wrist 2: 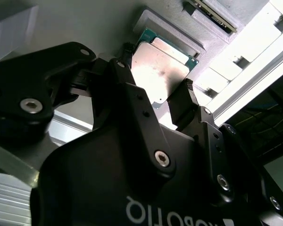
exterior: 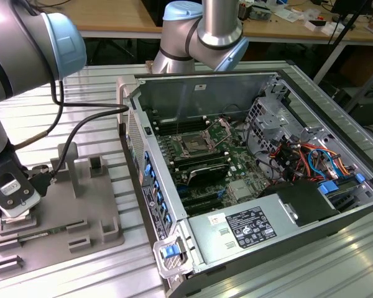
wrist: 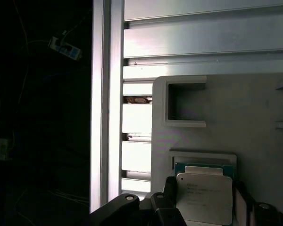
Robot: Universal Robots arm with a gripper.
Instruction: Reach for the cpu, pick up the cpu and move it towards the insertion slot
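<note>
In the exterior view the gripper (exterior: 15, 214) hangs low over the grey tray (exterior: 81, 211), at the tray's edge toward the exterior view's left. The insertion slot (exterior: 193, 146) lies well apart from it toward the exterior view's right, on the green motherboard (exterior: 236, 171) inside the open computer case (exterior: 224, 93). The case's near wall stands between tray and slot. In the second wrist view the cpu (wrist 2: 162, 66) sits squarely between the two black fingers (wrist 2: 185, 96), its silvery top facing the camera. One of its corners lies just beside the raised rim of a tray pocket (wrist 2: 172, 30). The jaws are closed onto two opposite edges of the chip, so the chip's other two edges are free. In the first wrist view the cpu (wrist: 205, 200) is again clamped from both sides, near the tray's edge that borders the slatted worktop (wrist: 137, 117). Whether the chip already hangs clear of its pocket or rests in it is hard to judge from this angle.
</note>
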